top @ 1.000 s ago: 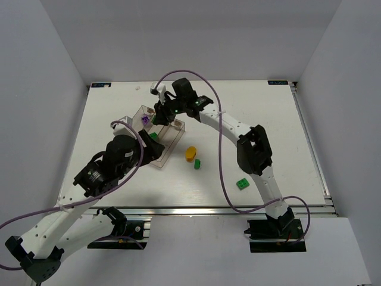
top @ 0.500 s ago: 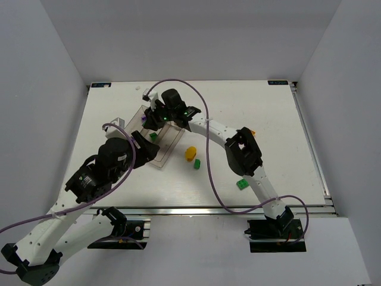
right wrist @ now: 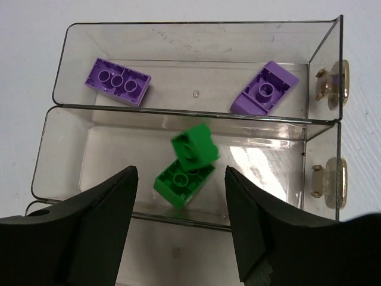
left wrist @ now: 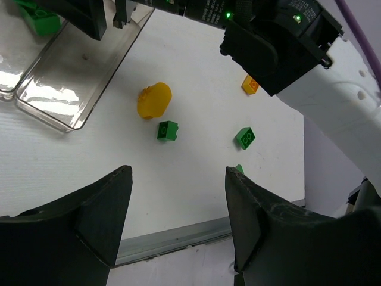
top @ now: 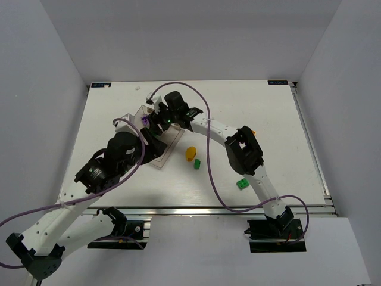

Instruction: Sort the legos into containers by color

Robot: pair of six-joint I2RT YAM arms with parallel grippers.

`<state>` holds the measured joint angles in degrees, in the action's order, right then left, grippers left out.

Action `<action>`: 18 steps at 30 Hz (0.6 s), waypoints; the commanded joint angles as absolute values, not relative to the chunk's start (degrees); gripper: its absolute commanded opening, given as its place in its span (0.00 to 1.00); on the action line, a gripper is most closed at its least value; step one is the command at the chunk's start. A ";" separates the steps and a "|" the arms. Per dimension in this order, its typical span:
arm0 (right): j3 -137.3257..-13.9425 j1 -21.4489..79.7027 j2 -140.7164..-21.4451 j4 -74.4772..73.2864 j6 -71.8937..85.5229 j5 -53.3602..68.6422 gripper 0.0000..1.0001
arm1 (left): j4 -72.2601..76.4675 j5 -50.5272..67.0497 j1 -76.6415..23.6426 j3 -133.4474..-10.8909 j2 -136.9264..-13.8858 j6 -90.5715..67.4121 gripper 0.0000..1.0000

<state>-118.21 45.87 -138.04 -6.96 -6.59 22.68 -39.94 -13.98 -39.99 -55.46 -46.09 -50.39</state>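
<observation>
Two green bricks [right wrist: 189, 164] lie stacked in the tray's [right wrist: 196, 24] middle compartment, beneath the right gripper [right wrist: 180, 179], whose jaws stand apart and empty; a straight lift clear of the tray walls is advised; the left gripper [left wrist: 177, 173], likewise spread, holds nothing.

Tray [right wrist: 107, 149] clear glossy plastic; legos [right wrist: 193, 146] smooth plastic; table [top: 268, 131] matt white, probably laminate.

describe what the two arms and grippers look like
Both the left arm and right arm have white links, black joint housings and a purple cable looping alongside. Small green lights glow on the right wrist. The left gripper and right gripper have broad, dark grey fingers.
</observation>
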 commanded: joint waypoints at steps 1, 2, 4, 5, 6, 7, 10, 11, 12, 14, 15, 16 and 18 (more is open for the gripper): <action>-119.53 44.13 -132.37 -7.11 -5.82 24.08 0.65 | -35.96 -10.20 -40.25 -56.25 -49.03 -49.04 0.73; -119.71 43.60 -131.84 -8.25 -4.67 25.21 0.65 | -35.34 -9.33 -40.25 -56.42 -49.74 -48.61 0.72; -118.40 41.32 -129.39 -8.87 -2.56 26.63 0.64 | -33.67 -7.30 -40.25 -56.60 -51.85 -48.43 0.72; -117.43 40.87 -128.24 -8.96 -2.03 26.63 0.62 | -33.05 -6.69 -40.25 -56.60 -52.38 -47.99 0.70; -116.29 39.91 -125.62 -9.05 -1.41 26.63 0.58 | -32.52 -6.16 -40.25 -56.60 -52.99 -47.64 0.67; -114.28 38.42 -123.94 -9.14 -0.71 26.63 0.45 | -31.91 -4.93 -40.25 -56.69 -54.74 -47.38 0.63; -110.84 33.25 -117.70 -10.81 2.10 25.75 0.00 | -31.47 -1.69 -40.25 -56.95 -58.70 -45.36 0.42; -108.22 32.00 -114.29 -11.51 2.37 25.84 0.00 | -31.38 -0.89 -40.25 -56.78 -62.02 -44.39 0.37; -106.71 30.95 -113.04 -14.04 2.02 26.27 0.00 | -30.94 -0.27 -40.25 -56.60 -63.79 -44.04 0.29; -102.68 26.11 -108.66 -17.73 0.45 28.11 0.00 | -30.41 -0.09 -40.86 -56.69 -69.13 -43.51 0.27; -100.92 22.80 -107.07 -21.06 -2.00 28.82 0.02 | -30.15 -0.09 -41.39 -56.95 -71.00 -43.42 0.28; -98.64 21.89 -105.22 -22.22 -2.98 29.35 0.26 | -30.23 1.83 -41.40 -57.48 -73.02 -43.33 0.31; -91.61 17.70 -99.60 -24.33 -6.39 31.81 0.49 | -32.15 1.32 -42.71 -60.72 -79.43 -43.15 0.45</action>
<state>-97.95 20.71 -104.38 -16.25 -1.83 27.59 -31.42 -1.04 -41.19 -56.80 -75.09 -44.34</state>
